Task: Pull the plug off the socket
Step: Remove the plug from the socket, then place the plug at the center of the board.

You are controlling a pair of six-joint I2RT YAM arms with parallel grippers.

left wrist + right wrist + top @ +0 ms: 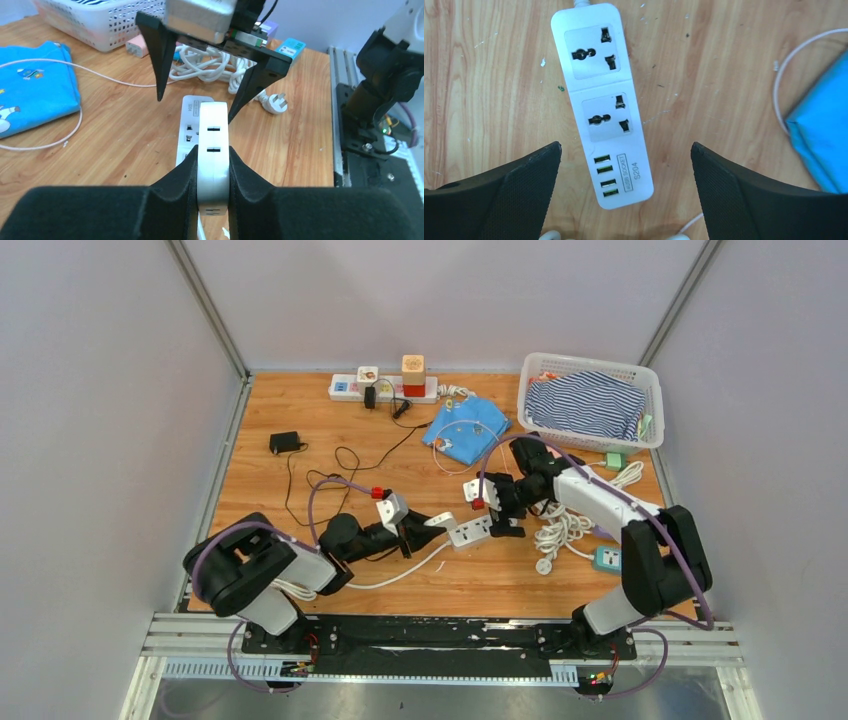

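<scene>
My left gripper (213,172) is shut on a white plug block (213,142) with two slots on its face, and holds it just over the near end of the white socket strip (188,127). In the top view the left gripper (428,524) holds the plug (440,519) beside the strip (470,532). My right gripper (497,512) is open and hovers above the strip. In the right wrist view, the right gripper (625,147) straddles the strip (601,107). Both of the strip's sockets and its USB ports are empty. The right gripper's fingers (161,55) show beyond the plug.
A white basket (590,365) holding striped cloth stands at the back right. A blue cloth (465,425) lies mid-table. A long power strip (385,387) sits at the back. A black adapter (285,443) and its cable lie left. A coiled white cable (562,528) lies right of the strip.
</scene>
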